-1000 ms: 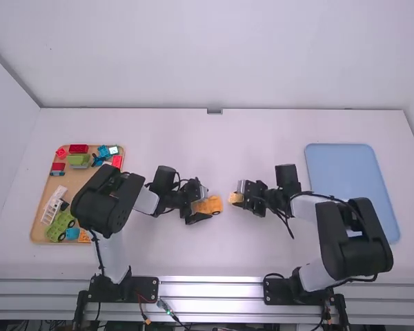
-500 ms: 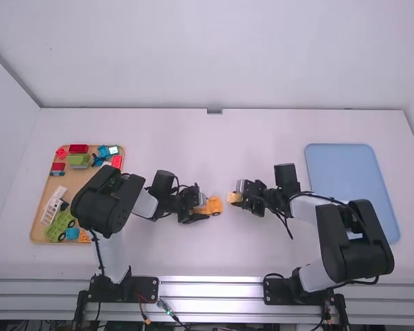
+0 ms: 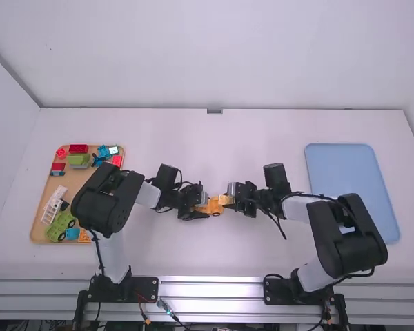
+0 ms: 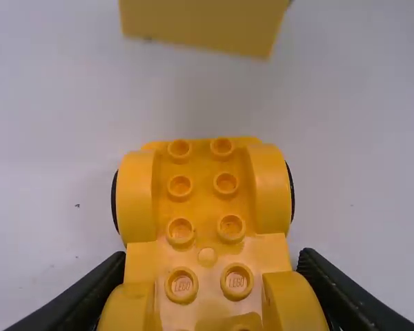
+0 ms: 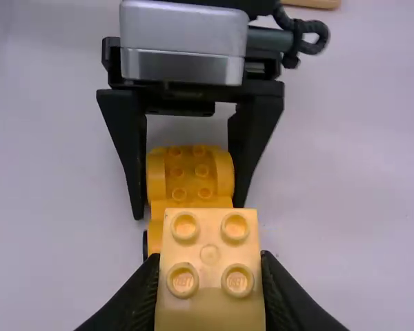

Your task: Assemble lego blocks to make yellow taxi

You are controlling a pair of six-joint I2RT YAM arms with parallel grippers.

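Chassis (image 4: 201,207) sits clasped in left gripper (image 3: 204,207), yellow block (image 5: 210,234) in right gripper (image 3: 230,198)

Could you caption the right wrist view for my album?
Right claw grips a yellow block, left claw a yellow car base.

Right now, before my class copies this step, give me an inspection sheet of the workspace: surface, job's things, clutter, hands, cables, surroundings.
Surface: white table, a few dark specks; blue mat at right.
Job's things: yellow wheeled base and yellow block, apart; the left wrist view shows a gap between them.
Clutter: wooden tray at left, holding coloured blocks, a green vehicle and a white ladder.
Hands: left hand grips the base; right hand grips the block.
Cables: black cables along both arms.
Surroundings: white walls; metal rail along the near edge.
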